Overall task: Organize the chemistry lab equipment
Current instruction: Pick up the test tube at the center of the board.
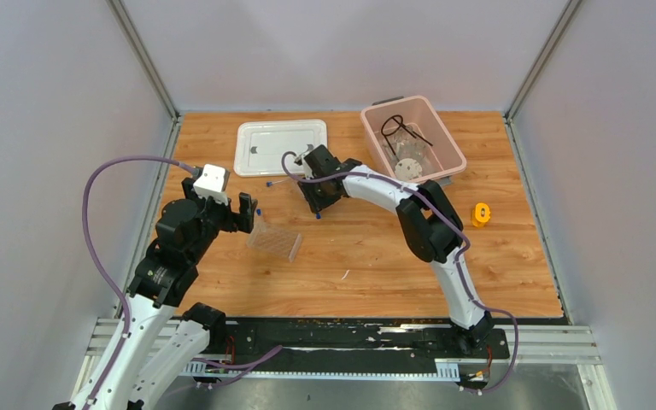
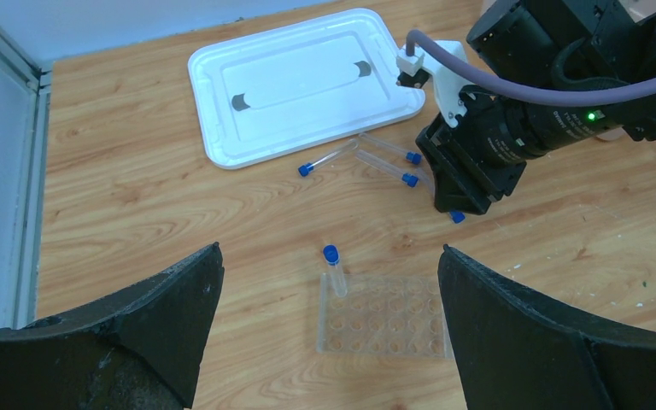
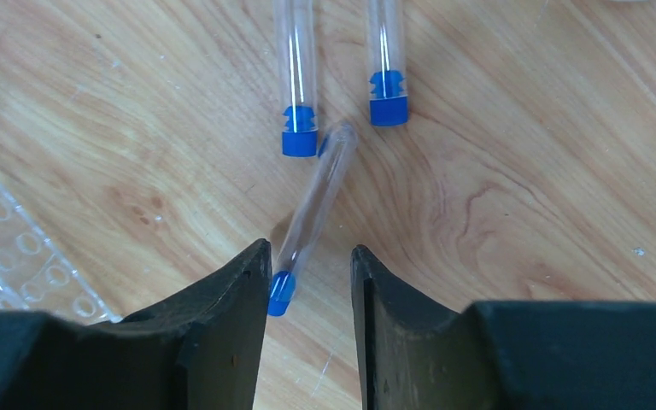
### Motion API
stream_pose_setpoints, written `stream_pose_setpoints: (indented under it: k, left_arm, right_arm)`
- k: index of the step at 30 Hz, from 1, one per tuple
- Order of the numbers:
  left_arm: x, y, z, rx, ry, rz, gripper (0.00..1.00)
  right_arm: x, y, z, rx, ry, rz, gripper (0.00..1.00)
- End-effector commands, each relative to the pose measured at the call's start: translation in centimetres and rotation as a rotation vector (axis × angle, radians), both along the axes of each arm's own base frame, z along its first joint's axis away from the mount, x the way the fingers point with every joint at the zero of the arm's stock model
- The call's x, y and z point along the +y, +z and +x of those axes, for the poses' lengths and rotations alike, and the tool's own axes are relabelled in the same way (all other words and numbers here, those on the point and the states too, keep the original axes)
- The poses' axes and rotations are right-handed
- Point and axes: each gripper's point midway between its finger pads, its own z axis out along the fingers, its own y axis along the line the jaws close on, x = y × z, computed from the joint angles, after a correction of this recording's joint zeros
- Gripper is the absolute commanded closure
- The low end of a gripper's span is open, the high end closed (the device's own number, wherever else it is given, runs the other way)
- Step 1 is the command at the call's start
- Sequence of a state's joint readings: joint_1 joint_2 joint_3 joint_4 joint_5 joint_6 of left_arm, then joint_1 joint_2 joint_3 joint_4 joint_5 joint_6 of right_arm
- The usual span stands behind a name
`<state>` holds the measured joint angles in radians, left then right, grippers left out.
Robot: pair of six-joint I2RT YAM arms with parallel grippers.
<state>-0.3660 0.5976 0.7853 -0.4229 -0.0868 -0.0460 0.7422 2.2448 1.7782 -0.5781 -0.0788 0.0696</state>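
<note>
A clear tube rack lies on the wooden table with one blue-capped tube standing in its far-left hole. My left gripper hovers open above and just short of the rack, holding nothing. Three more tubes lie loose beside the lid. My right gripper is down over a loose tube. That tube's blue cap rests against the left finger, with a gap to the right finger. Two other tubes lie just beyond. The black wire tripod and a bagged white disc are in the pink bin.
The pink bin stands at the back right, its white lid flat at the back centre. A small orange object sits at the right. A corner of the rack shows left of my right gripper.
</note>
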Motion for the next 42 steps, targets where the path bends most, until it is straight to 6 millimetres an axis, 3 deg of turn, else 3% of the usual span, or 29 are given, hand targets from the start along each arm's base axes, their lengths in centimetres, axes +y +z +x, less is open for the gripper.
stream_pose_setpoints:
  k: [1, 5, 12, 20, 25, 31, 38, 42]
  left_arm:
    - [-0.1, 1.1, 0.1, -0.039, -0.013, 0.000, 0.00]
    - [-0.2, 1.0, 0.1, -0.039, -0.016, -0.002, 0.00]
    - [-0.2, 1.0, 0.1, -0.037, -0.015, -0.001, 0.00]
    - [-0.2, 0.8, 0.2, -0.034, -0.017, 0.000, 0.00]
    - [-0.6, 0.8, 0.1, -0.031, -0.035, -0.007, 0.00]
    - [-1.8, 0.8, 0.0, -0.021, -0.092, -0.039, 0.00]
    - [-4.2, 1.1, -0.3, 0.002, -0.195, -0.122, 0.00]
    - [-7.1, 1.9, -0.9, 0.022, -0.293, -0.318, 0.00]
  right_arm:
    - [0.5, 0.3, 1.5, -0.070, -0.029, -0.022, 0.61]
    - [-0.2, -0.3, 1.9, -0.092, -0.040, -0.062, 0.64]
    - [-0.8, -0.4, 1.9, -0.109, -0.037, -0.095, 0.80]
    - [-0.9, 1.3, 1.5, -0.129, -0.002, -0.073, 0.95]
    - [-0.4, 4.2, 0.4, -0.126, 0.059, 0.002, 0.97]
    - [0.1, 9.8, -2.5, -0.070, 0.103, 0.171, 0.99]
    - [-1.9, 15.1, -6.9, -0.047, 0.200, 0.349, 1.00]
    - [-3.4, 17.7, -8.5, -0.078, 0.243, 0.482, 1.00]
